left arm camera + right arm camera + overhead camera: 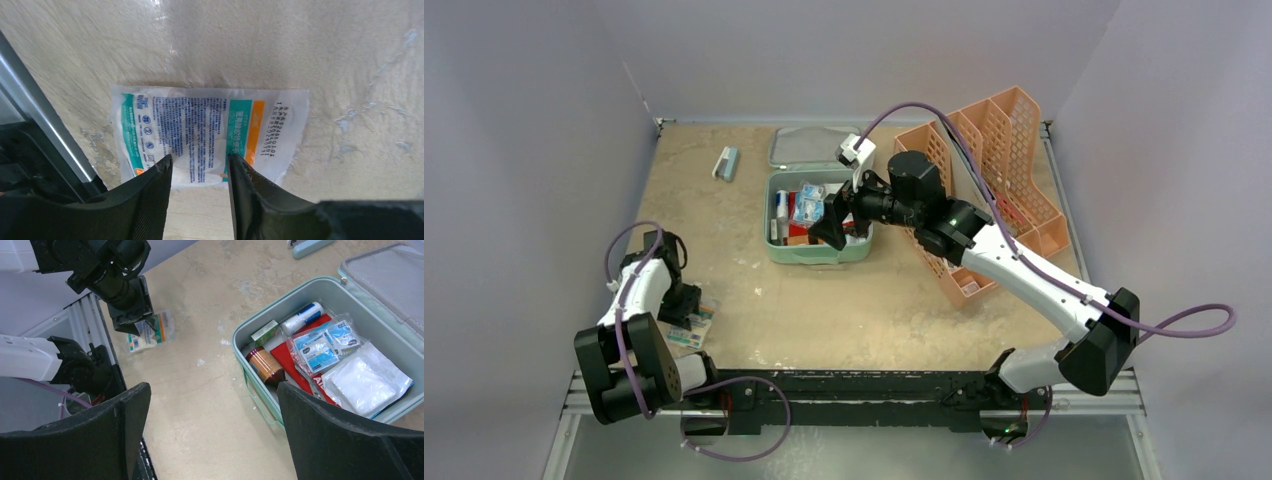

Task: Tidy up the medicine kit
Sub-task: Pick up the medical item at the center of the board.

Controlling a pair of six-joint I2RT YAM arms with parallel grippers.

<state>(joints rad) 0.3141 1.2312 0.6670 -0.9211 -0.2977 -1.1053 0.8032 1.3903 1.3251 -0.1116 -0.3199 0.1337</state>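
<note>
**Booth:** Your left gripper (199,165) is down at the near-left corner of the table (844,310), roughly 8 o'clock from the medicine kit (804,255). Its claw is part-way open, and a printed sachet (200,130) lies flat on the table and shows through the gap.

**Floor:** Agreed, and neither pad is pinching that sachet. You can see the teal and orange bands and the blue print, with the black fingers (160,190) standing over its near edge. That claw has hold of nothing.

**Booth:** Now your other side. The right gripper (214,390) hangs over the kit with its claw spread as wide as it goes, and it is empty too.

**Floor:** The kit itself sits mid-table, a touch toward 12 o'clock. It is open, with its lid (809,147) lying right behind it at 12.

**Booth:** Your right wrist view shows it well stocked. There's an amber jar (265,366) on its side by the near wall, a small green box (265,332) and a white tube (302,319) beyond it. Blue sachets (320,347) and a white packet (365,382) lie on top of something red (286,356).

**Floor:** Around the kit you've got the peach mesh rack (1004,150) at 3 o'clock, just beside it. A small pale-blue case (726,163) sits out at about 10 o'clock, well apart from the kit.
</note>
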